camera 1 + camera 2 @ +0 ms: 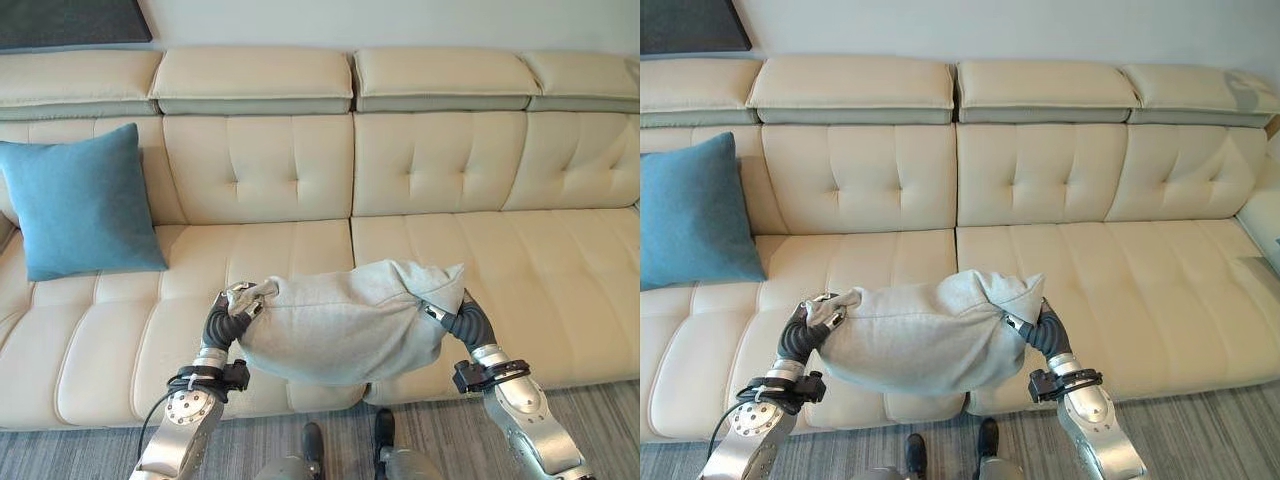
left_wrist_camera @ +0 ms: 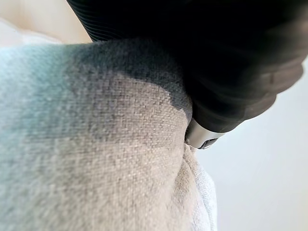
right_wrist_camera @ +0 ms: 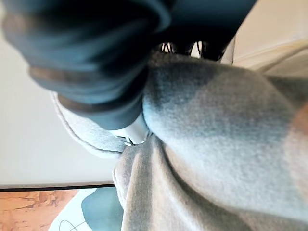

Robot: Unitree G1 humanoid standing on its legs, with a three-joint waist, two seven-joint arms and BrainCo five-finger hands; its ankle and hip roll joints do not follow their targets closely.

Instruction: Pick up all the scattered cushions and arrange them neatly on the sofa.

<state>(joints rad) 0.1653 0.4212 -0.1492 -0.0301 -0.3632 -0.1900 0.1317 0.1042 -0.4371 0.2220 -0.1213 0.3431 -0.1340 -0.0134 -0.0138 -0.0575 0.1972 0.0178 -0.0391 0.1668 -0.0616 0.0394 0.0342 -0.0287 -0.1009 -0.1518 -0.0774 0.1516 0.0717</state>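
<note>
The grey cushion point(image 1: 345, 325) hangs crosswise over the sofa's point(image 1: 520, 270) front edge, left hand point(image 1: 238, 303) and right hand point(image 1: 440, 312) each clutching an end; the blue cushion point(image 1: 80, 200) leans at the left end.

Cream tufted sofa point(image 1: 430, 170), grey striped floor point(image 1: 600, 410)

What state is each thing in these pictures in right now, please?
Grey cushion: held up between both hands above the seat's front edge, squeezed at its ends.
Blue cushion: upright, leaning on the sofa's backrest at its left end.
Left hand: pinching the grey cushion, fingertips visible.
Right hand: the same at the other end.
Sofa: bare apart from the blue cushion.
</note>
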